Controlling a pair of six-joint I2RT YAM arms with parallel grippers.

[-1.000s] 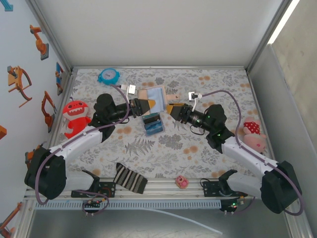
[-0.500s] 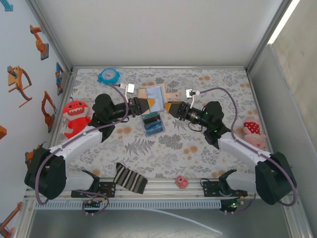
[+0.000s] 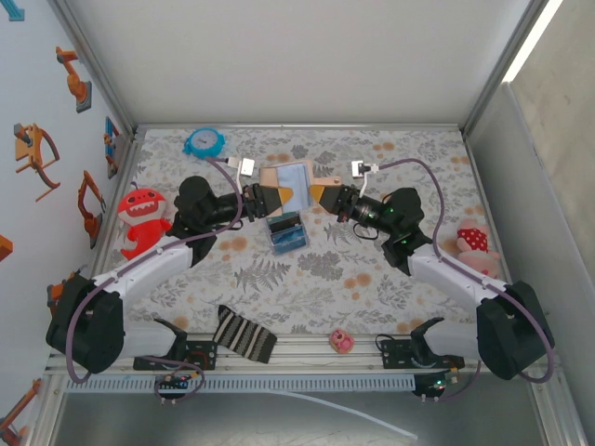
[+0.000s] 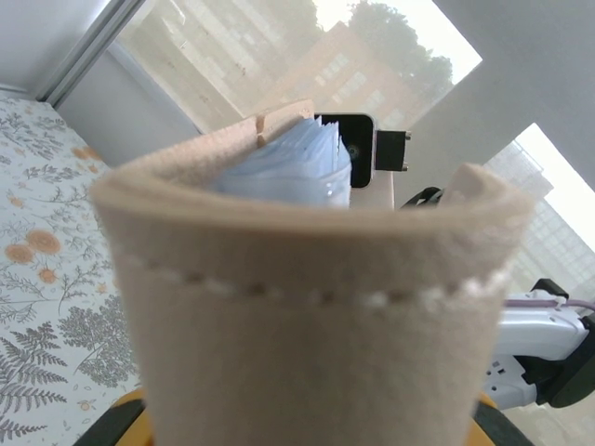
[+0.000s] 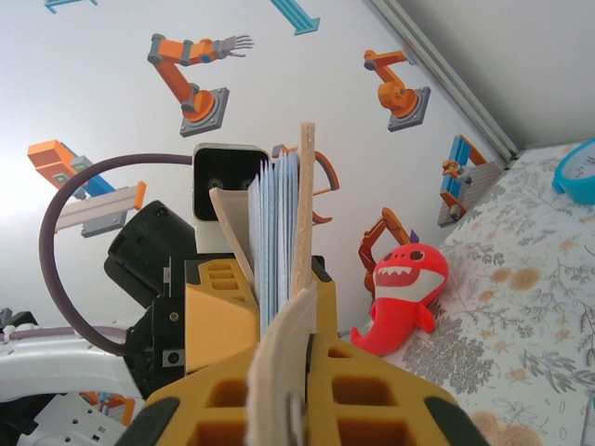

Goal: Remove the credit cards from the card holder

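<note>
My right hand (image 3: 320,193) is clamped tight on the right edge of the card holder (image 3: 292,176), and the right wrist view shows the tan flap edge-on between my yellow fingers (image 5: 367,401), with the pale blue panels standing up above them. My left hand (image 3: 276,196) has the opposite edge, jaws nearly closed on the tan leather; from its wrist camera the card holder (image 4: 316,316) takes up most of the picture, with pale blue sheets peeking over the top. The holder hangs open between the two hands, above the flowered worktop (image 3: 372,279) and toward its far side. Just nearer me, under the holder, a small clear box with dark and blue contents sits on the worktop. A red monster plush (image 3: 139,218) sits well off to the left
</note>
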